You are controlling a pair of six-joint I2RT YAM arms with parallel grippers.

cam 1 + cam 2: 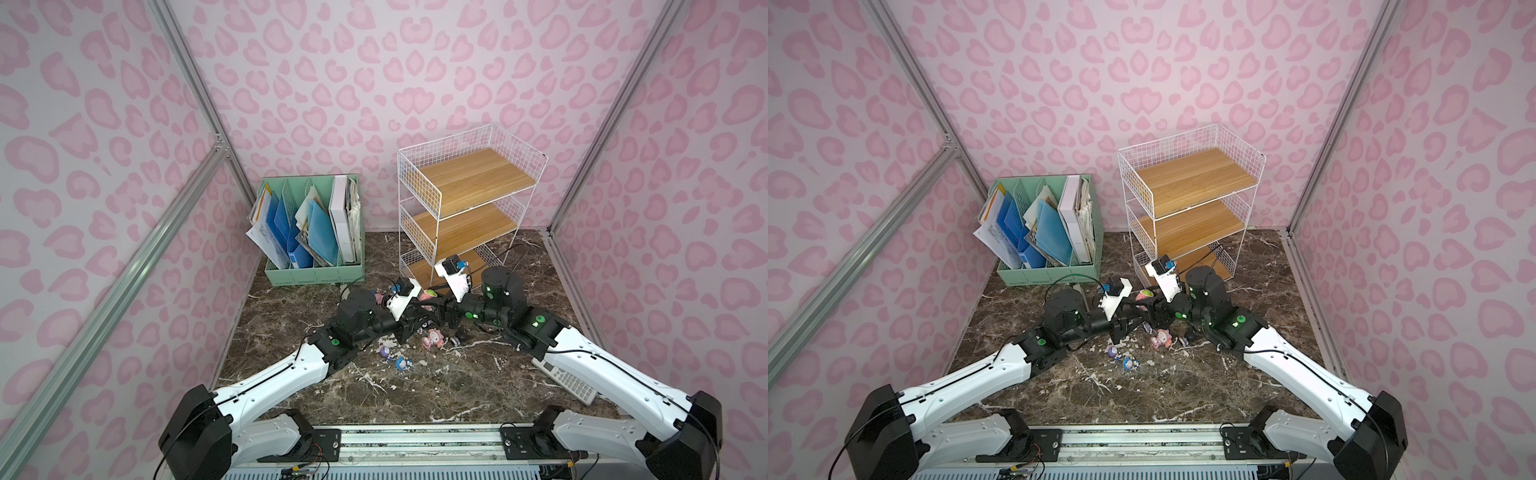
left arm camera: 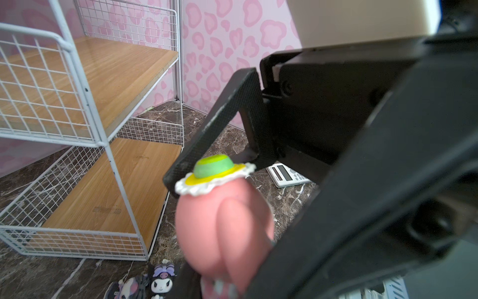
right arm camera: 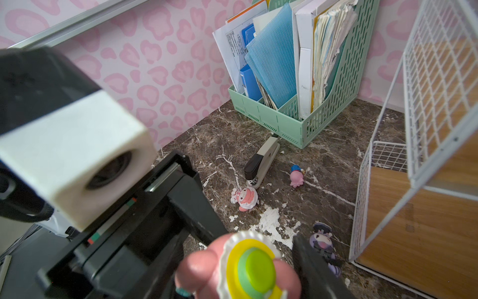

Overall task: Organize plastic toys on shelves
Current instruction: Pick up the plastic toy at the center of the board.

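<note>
A pink plastic figurine with a green-and-yellow hat on a white frilled brim hangs clear of the table near the centre in both top views, in front of the lowest tier of the shelves. The left pincer extends from the left of the frame and has a narrow hold on the toy's lower body. The right pincer extends from the right with its jaws wide. 1 textured finger stands behind the hat and the other runs along the opposite side of the head; whether either presses the toy I cannot tell.

The white wire-grid rack with 3 light-brown wooden boards stands right of centre in the upper half of the frame, at the back wall.

On the dark brown marbled table, below the pincers in the frame, lie a second pink figurine, a tiny purple figurine and a tiny blue figurine.

The right wrist view shows:
- a pink figurine in a white frilled hood, just beside a white-and-black stapler-like tool
- a tiny pink figurine with a blue cap near them
- a black-and-purple figurine lying near the rack's bottom corner

A mint-green file organizer with papers sits left of the rack. A white calculator lies at lower right, partly under the right arm.
</note>
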